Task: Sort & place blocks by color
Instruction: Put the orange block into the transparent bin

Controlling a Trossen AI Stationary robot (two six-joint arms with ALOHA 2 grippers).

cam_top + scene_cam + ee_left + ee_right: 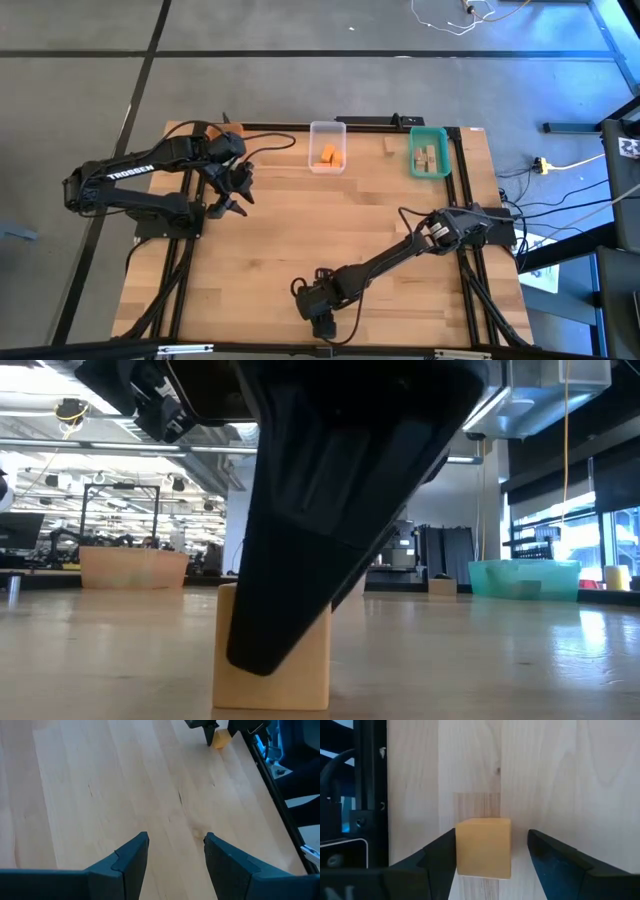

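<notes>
Right gripper [492, 857]: low at the bottom centre of the high view, near the table's bottom edge. Its fingers are spread around an orange block [483, 847]. One finger looks to be touching a side of the block; the other stands apart from it with bare table between. It is open and not clamped.

Orange block on the table: it sits flat on the table [280, 240]. In the low view it shows at lower centre [300, 670], partly behind the dark gripper body. In the left wrist view it is small at the upper right [220, 739], beside the right gripper's finger.

Left gripper [175, 852]: at the centre left of the high view [232, 195], over bare table. Its fingers are parted and hold nothing.

Clear bin [327, 129]: at the top centre of the table in the high view, with orange blocks [328, 155] inside it.

Teal bin [429, 133]: at the upper right of the table, with light wood blocks [427, 157] inside. In the low view it stands at the right [523, 577].

Loose block by the bins [389, 146]: a light wood block lies between the clear bin and the teal bin, just beside the teal one.
</notes>
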